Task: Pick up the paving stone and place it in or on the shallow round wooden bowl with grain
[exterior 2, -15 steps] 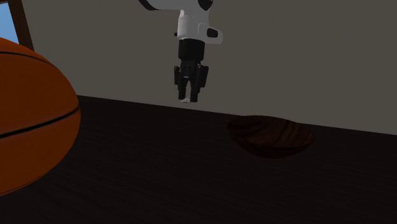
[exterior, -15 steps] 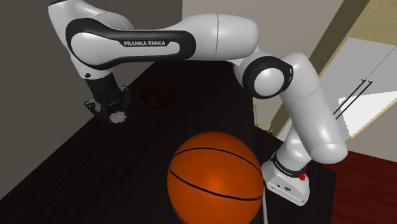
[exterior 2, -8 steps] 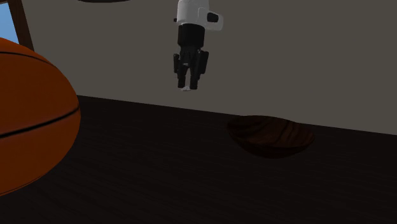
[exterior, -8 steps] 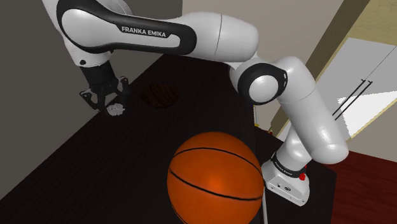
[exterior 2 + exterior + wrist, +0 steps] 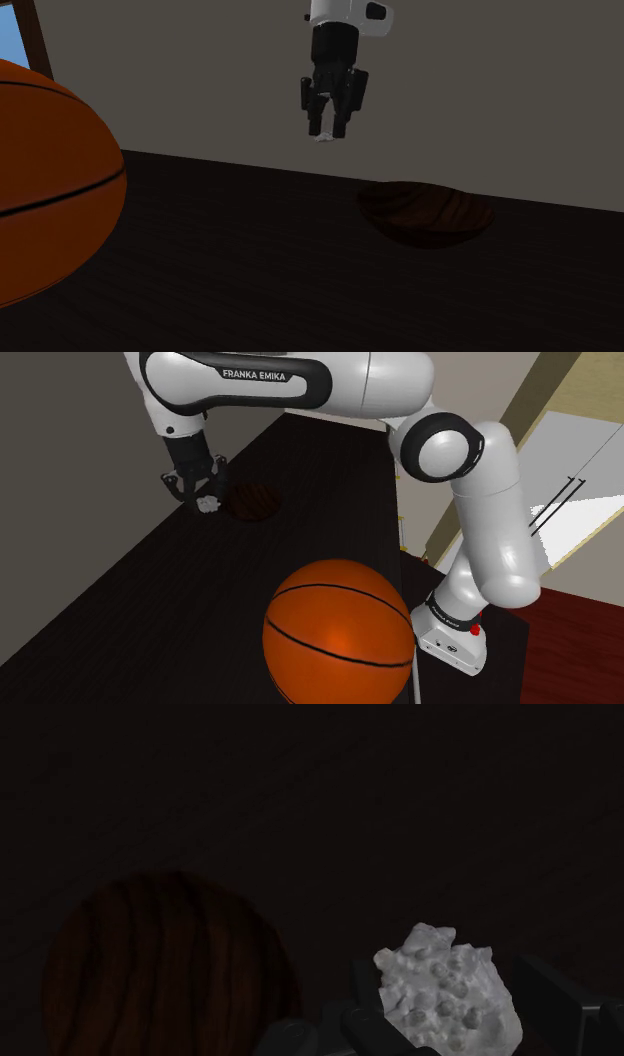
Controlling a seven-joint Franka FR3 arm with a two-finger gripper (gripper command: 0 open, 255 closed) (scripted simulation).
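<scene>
Paving stone (image 5: 445, 994), pale and rough, aloft, clamped in the black pincer (image 5: 327, 128).
It hangs well above the dark desk (image 5: 250, 280) — left of the wooden bowl (image 5: 430, 212) in the second exterior view; a basketball (image 5: 335, 632) sits nearer the stand (image 5: 455, 637).

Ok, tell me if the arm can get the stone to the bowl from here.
Probably yes. The claw, shut on the stone, hangs above the table beside the bowl, with open air between; the basketball sits well aside.
</scene>
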